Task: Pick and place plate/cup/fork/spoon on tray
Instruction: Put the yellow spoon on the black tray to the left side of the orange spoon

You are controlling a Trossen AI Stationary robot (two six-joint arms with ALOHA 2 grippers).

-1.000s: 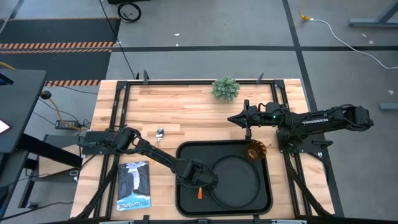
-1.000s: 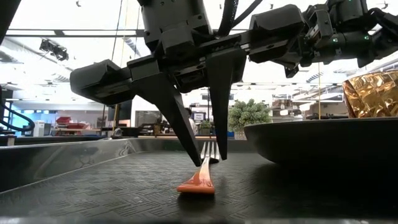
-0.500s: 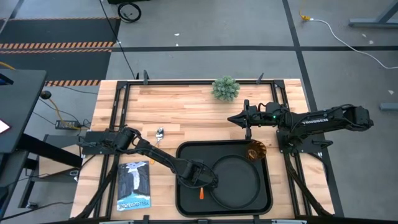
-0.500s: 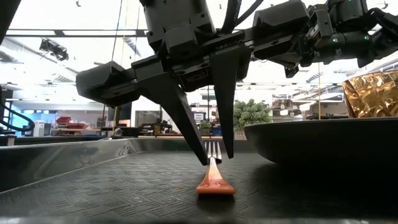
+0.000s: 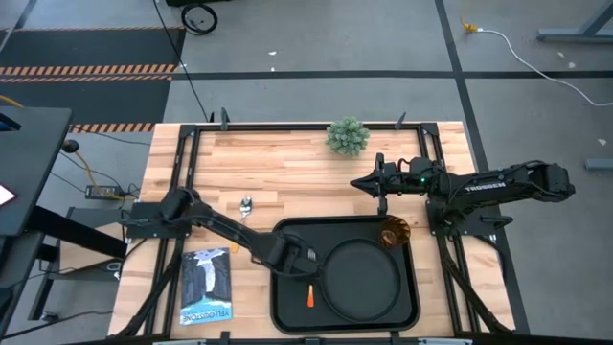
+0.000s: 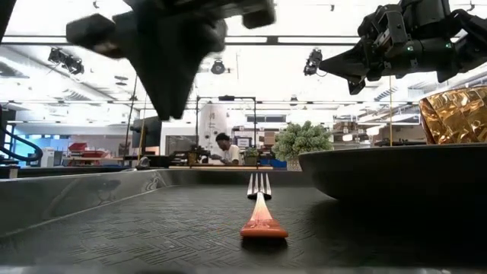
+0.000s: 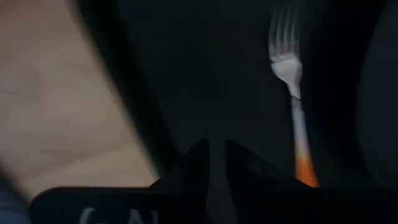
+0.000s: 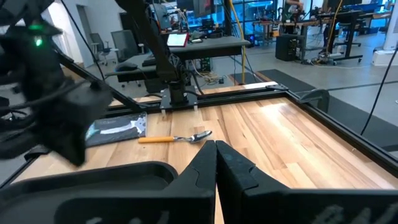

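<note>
The black tray [image 5: 287, 311] lies at the table's near edge. On it are the round black plate [image 5: 362, 278], the amber cup [image 5: 394, 232] in its far right corner, and the fork [image 5: 309, 292], which lies flat left of the plate and also shows in the left wrist view [image 7: 292, 81]. The spoon [image 5: 245, 206] lies on the wood left of the tray. My left gripper [image 5: 305, 257] hangs above the tray's left part, clear of the fork, its fingers [image 7: 199, 155] a narrow gap apart. My right gripper [image 5: 359, 182] is shut and empty above the wood beyond the tray.
A small green plant [image 5: 347, 136] stands at the table's far edge. A blue booklet [image 5: 206, 286] lies on the wood left of the tray. Bare wood lies between the spoon and the plant. A person shows far off in the room [image 6: 222, 148].
My left gripper has let go of the fork, then risen and drawn back toward the table's far left. The fork's handle has swung a little to the right and now lies flat on the tray beside the plate. My right arm has kept still.
</note>
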